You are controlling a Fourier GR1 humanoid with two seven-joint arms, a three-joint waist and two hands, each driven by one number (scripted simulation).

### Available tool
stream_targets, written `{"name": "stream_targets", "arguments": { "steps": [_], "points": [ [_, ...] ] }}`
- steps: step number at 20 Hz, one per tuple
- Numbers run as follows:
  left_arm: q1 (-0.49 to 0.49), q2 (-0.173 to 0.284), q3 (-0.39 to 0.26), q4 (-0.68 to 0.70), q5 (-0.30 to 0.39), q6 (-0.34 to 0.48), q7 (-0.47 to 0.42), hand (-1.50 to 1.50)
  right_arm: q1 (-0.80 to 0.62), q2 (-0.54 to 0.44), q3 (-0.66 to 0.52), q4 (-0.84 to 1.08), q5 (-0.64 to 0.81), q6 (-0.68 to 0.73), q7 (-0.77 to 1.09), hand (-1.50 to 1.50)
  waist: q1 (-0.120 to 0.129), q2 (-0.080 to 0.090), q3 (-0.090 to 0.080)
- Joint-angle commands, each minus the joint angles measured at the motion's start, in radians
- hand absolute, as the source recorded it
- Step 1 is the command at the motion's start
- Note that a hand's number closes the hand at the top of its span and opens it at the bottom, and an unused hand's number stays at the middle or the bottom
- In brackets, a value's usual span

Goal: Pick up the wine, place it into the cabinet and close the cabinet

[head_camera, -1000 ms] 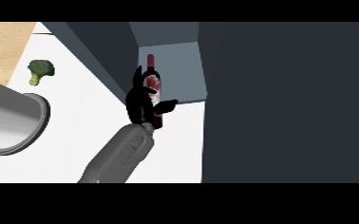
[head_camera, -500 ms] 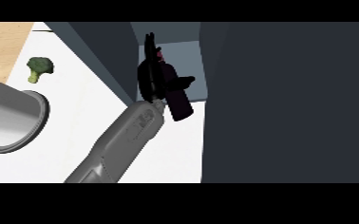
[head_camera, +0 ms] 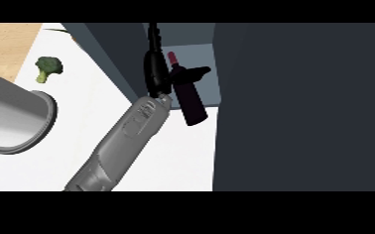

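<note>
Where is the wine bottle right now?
In the head view, the wine bottle lies tilted at center, in the cabinet opening, beside the hand, with the broccoli far left.

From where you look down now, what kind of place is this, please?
Most likely a kitchen counter. A head of broccoli lies on the white counter, a metal pot stands at the left edge, and a wine bottle sits at the opening of a dark grey cabinet.

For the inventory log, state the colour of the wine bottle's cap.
Red-pink, on the wine bottle with its dark body; only the head view shows it.
</note>
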Motion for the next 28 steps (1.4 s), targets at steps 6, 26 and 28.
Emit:
{"name": "stream_targets", "arguments": {
  "steps": [6,26,28],
  "points": [
    [0.038,0.000,-0.037,-0.075,0.236,-0.106,-0.197,-1.50,0.042,0.020,0.095,-0.172,0.020,-0.072,0.112,-1.50,0.047,-0.015,0.002],
    [0.478,0.148,-0.190,-0.705,0.254,-0.276,-0.127,-1.50,0.046,-0.029,0.047,-0.229,0.031,-0.133,0.138,-1.50,0.079,-0.027,0.003],
    [0.570,0.153,-0.232,-0.772,0.232,-0.287,-0.169,-1.50,-0.058,-0.055,-0.052,-0.161,-0.033,-0.130,0.160,-1.50,0.085,-0.021,0.003]
  ]
}}
